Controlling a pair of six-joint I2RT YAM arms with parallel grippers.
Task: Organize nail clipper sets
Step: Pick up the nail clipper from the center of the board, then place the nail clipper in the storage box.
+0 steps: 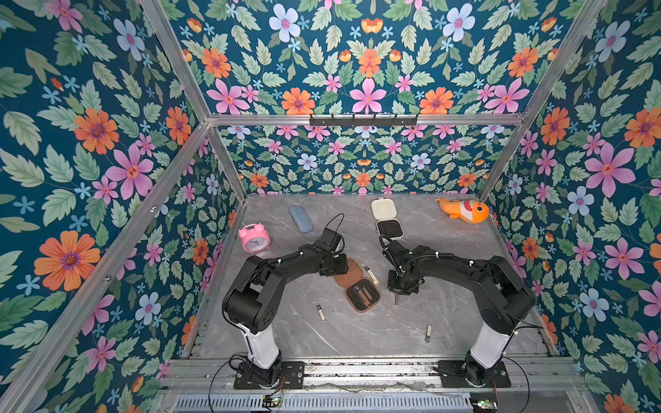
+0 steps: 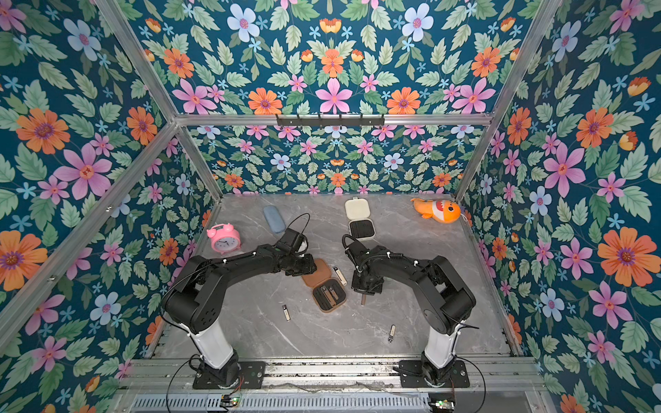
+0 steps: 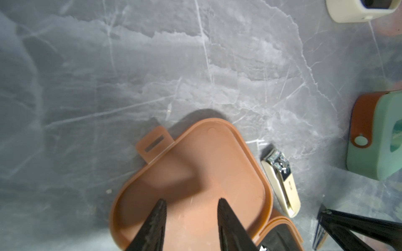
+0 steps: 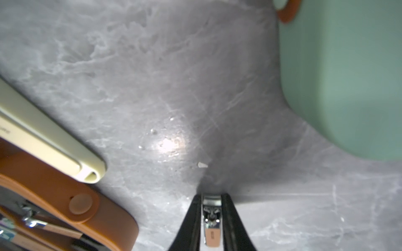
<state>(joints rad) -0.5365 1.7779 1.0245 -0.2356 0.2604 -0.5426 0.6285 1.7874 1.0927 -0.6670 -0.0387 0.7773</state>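
The brown case [image 1: 362,298] lies open at the table's middle, its black insert holding tools. My left gripper [image 3: 191,200] hovers open over its brown lid [image 3: 195,169], with nothing between the fingers. A beige clipper [image 3: 282,184] lies beside that lid. To the right, my right gripper [image 4: 212,195] is shut on a small tan-handled clipper [image 4: 212,217] just above the table. The mint green case [image 4: 343,76] sits close by, hidden under the right arm in both top views. The cream case [image 1: 384,209] lies open at the back. Two silver clippers [image 1: 321,312] [image 1: 428,333] lie loose near the front.
A pink alarm clock [image 1: 254,239] stands at the left. A blue pouch [image 1: 301,219] lies behind it. An orange fish toy [image 1: 465,210] is in the back right corner. Flowered walls close in the marble table [image 1: 357,336] on three sides.
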